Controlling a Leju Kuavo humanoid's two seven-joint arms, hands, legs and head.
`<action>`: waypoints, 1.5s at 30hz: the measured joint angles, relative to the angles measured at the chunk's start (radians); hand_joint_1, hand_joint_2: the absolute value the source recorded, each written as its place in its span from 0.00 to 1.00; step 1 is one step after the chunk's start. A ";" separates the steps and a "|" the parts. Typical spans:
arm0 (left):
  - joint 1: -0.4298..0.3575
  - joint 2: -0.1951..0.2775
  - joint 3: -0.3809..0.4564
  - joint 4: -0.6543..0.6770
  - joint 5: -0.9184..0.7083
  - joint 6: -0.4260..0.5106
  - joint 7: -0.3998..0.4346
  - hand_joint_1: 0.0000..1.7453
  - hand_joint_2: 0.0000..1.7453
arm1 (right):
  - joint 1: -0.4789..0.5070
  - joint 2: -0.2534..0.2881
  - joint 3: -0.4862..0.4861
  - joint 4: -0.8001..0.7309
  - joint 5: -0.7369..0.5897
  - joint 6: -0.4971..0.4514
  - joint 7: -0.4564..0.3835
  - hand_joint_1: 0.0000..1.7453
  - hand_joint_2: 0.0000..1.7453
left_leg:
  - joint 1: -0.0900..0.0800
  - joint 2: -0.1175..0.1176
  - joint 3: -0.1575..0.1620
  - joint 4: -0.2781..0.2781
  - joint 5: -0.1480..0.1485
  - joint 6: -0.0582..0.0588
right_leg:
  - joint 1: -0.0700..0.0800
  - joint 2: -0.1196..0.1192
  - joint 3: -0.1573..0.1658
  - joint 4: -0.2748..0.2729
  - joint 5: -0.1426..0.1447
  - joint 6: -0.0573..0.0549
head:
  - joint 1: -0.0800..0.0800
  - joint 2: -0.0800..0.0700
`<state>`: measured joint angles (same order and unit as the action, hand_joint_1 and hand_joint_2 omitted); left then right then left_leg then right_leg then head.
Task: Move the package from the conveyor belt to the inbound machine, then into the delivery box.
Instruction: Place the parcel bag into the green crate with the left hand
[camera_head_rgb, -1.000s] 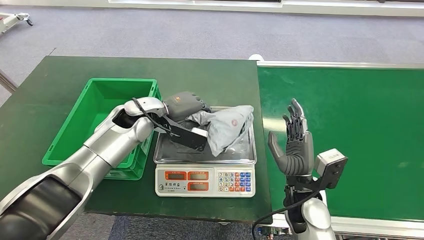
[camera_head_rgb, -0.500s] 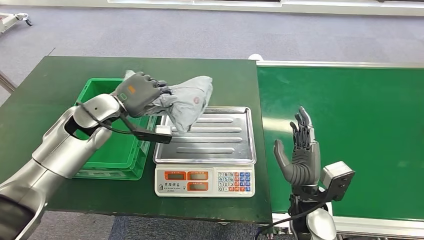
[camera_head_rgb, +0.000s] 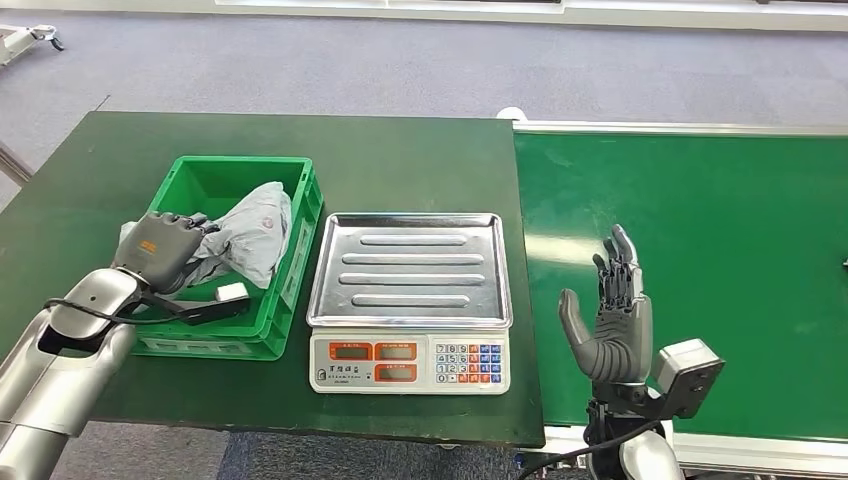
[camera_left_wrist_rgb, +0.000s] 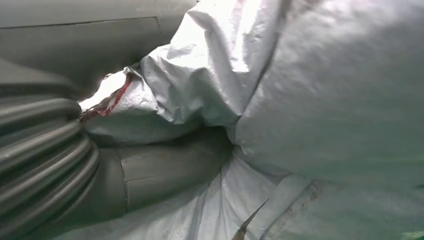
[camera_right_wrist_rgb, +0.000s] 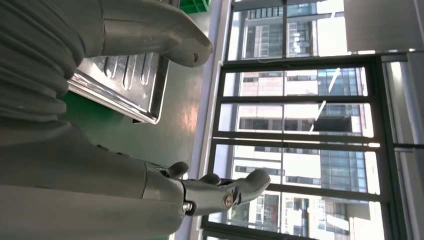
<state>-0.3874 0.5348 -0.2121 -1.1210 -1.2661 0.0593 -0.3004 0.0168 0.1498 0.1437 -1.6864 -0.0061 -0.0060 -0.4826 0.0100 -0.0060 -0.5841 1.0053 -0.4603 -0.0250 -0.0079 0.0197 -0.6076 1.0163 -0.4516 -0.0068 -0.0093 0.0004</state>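
Package (camera_head_rgb: 245, 232), grey, gripped by your left hand (camera_head_rgb: 162, 248) inside green box (camera_head_rgb: 297, 262); right hand (camera_head_rgb: 612, 318) spread, holding nothing, over belt (camera_head_rgb: 700, 230).

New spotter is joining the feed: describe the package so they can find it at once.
Start at the dark green table, then the green bin left of the steel scale. The package is the crumpled grey bag in that bin, gripped by the left hand, the only soft, wrinkled thing there.
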 joint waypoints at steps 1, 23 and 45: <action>0.003 0.000 0.012 0.007 -0.002 0.001 -0.002 0.75 1.00 | 0.002 0.000 0.000 -0.002 0.000 -0.003 0.000 0.00 1.00 | 0.000 0.000 0.000 0.000 0.000 0.000 | 0.000 0.000 0.000 0.000 0.000 0.000 | 0.000 0.000; -0.084 -0.108 0.064 0.179 0.046 0.065 -0.018 0.00 0.25 | 0.025 0.001 -0.001 -0.033 0.006 -0.039 0.004 0.00 1.00 | 0.000 0.000 0.001 0.000 0.001 -0.001 | 0.000 -0.001 0.000 0.000 0.002 -0.001 | 0.000 0.000; 0.070 -0.370 0.125 -0.177 1.490 -0.683 -0.038 0.00 0.00 | -0.154 0.001 0.051 0.163 0.069 -0.050 0.108 0.00 1.00 | 0.000 -0.003 0.000 0.001 0.001 0.000 | -0.002 -0.003 0.002 0.000 0.002 -0.001 | 0.000 0.000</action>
<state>-0.3178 0.1649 -0.0867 -1.2980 0.2239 -0.6239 -0.3383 -0.1372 0.1507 0.1943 -1.5238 0.0630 -0.0560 -0.3743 0.0096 -0.0086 -0.5836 1.0061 -0.4591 -0.0249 -0.0101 0.0165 -0.6058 1.0161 -0.4501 -0.0073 -0.0092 0.0004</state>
